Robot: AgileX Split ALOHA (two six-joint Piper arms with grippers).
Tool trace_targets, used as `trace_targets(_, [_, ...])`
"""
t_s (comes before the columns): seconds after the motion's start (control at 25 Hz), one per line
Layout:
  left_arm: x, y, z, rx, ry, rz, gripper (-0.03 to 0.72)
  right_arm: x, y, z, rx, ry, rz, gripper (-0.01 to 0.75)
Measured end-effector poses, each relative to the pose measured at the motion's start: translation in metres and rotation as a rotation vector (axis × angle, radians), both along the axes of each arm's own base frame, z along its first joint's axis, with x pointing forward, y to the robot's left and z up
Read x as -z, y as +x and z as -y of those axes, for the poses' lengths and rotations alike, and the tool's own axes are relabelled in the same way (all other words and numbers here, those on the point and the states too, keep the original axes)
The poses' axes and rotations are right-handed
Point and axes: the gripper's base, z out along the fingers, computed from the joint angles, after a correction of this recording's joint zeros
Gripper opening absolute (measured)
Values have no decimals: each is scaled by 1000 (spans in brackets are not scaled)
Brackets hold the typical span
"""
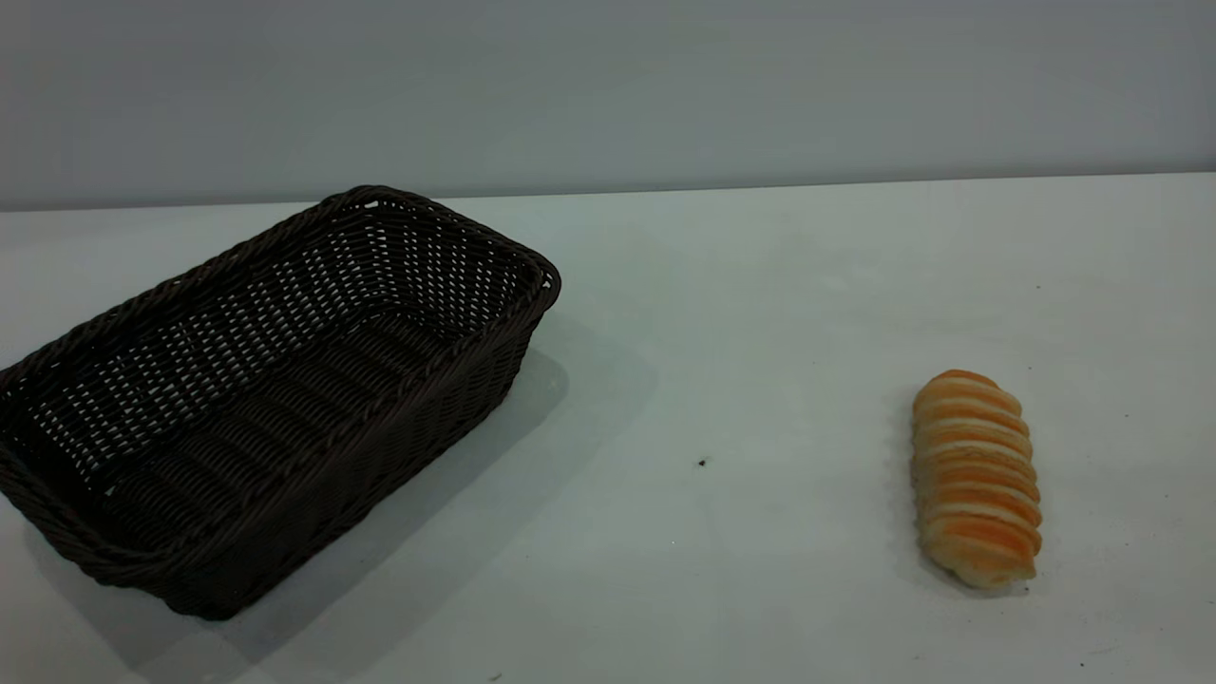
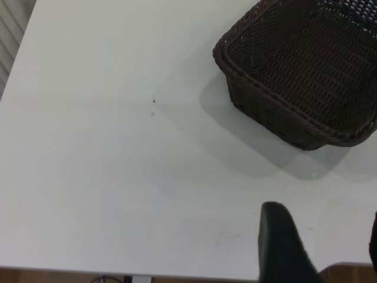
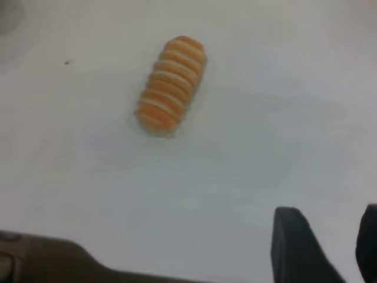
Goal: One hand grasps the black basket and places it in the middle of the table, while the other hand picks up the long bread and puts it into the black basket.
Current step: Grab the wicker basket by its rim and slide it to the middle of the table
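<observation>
basket [image 1: 285, 399] woven wicker, rect | bread [image 1: 976, 478] ridged oblong | table [image 1: 760, 313] smooth

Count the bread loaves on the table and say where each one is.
1. The long bread lies alone on the table, at the exterior view's right, well apart from the empty black basket at its left. None looks hidden.

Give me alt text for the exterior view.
A large dark woven wicker basket sits empty at the left of a white table, and an oblong golden-orange striped bread loaf lies apart at the right. No gripper shows.
</observation>
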Motion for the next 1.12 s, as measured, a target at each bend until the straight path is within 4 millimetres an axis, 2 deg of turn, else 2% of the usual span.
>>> trace_targets(0.2, [0, 0, 0, 0, 0, 1, 432, -6, 0, -4, -22, 50, 29, 238])
trace_targets(0.36, [-9, 3, 1, -12, -27, 89, 432, -29, 6, -5, -21, 65, 105, 238])
trace_targets(0.48, [-18, 17, 2, -39, -77, 122, 432, -44, 22, -4, -4, 38, 126, 238])
trace_targets(0.64, [-23, 54, 4, -39, -78, 42, 432, -52, 51, -4, 15, -16, 115, 238])
trace_targets(0.84, [-16, 113, 8, -25, -68, -76, 432, -45, 92, -8, 0, -77, 30, 238])
trace_targets(1.0, [7, 157, 11, -22, -64, -216, 432, -31, 119, -12, -36, -113, -72, 255])
trace_targets(1.12, [29, 181, 13, -43, -82, -314, 432, -22, 132, -16, -53, -101, -142, 284])
